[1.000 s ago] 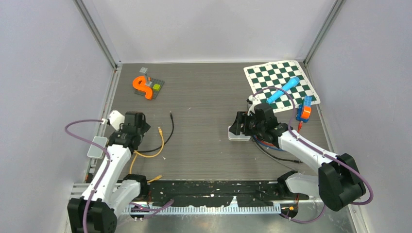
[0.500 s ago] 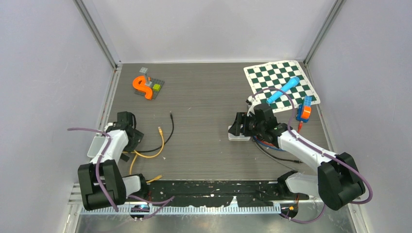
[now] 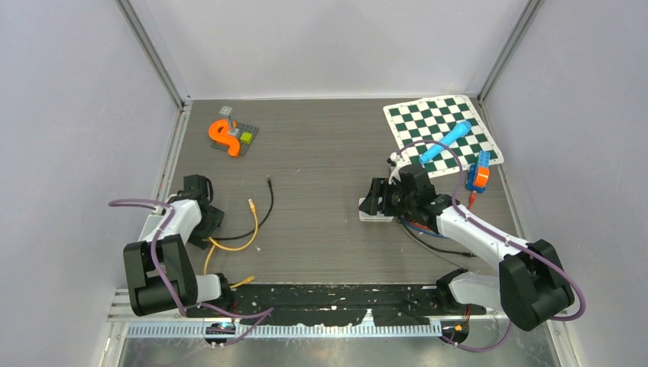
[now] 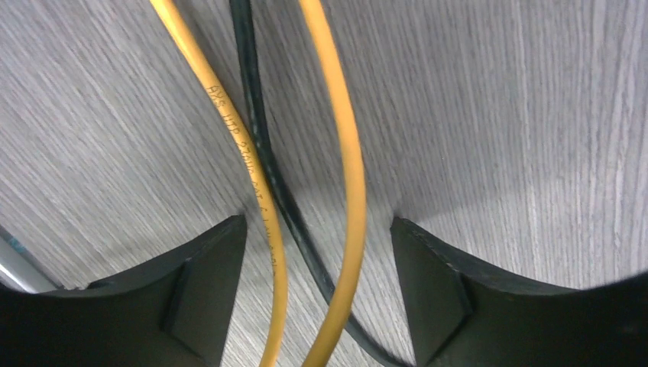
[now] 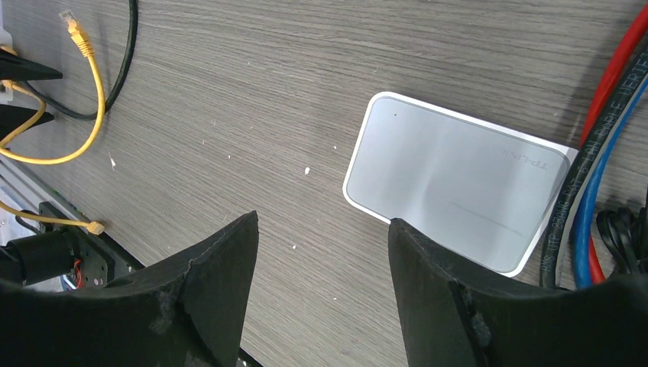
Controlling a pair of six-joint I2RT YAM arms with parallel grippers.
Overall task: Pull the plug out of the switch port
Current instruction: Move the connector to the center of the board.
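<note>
- We think the pulling step may be done. The yellow plug (image 5: 73, 21) lies loose in the upper left corner of the right wrist view, well apart from the switch (image 5: 458, 183).
- The switch is a small white box in the middle right of that view. In the top view it sits a little right of the middle.
- We cannot see its ports. A red cable (image 5: 611, 84) and a blue cable (image 5: 584, 222) run along its right edge, and we cannot tell if they are plugged in.
- The left gripper (image 4: 317, 252) is low over the table (image 3: 321, 153), at the left of the top view. Its fingers are spread apart. Two loops of the yellow cable (image 4: 348, 153) and a black cable (image 4: 256, 130) lie between them, but nothing is squeezed or held.
- The right gripper (image 5: 322, 222) hangs above the switch's left end with its fingers apart and nothing between them.
- Next, we think the left gripper will close on the cables between its fingers. If a plug is in a port, one hand should hold the box down while the other grips the plug and pulls straight out.
- The table is dark grey with wood lines. A checkered mat (image 3: 413, 122) lies at the upper right and an orange toy (image 3: 221, 136) at the upper left.
- Plain pale walls (image 3: 328, 46) close in the room on three sides.
</note>
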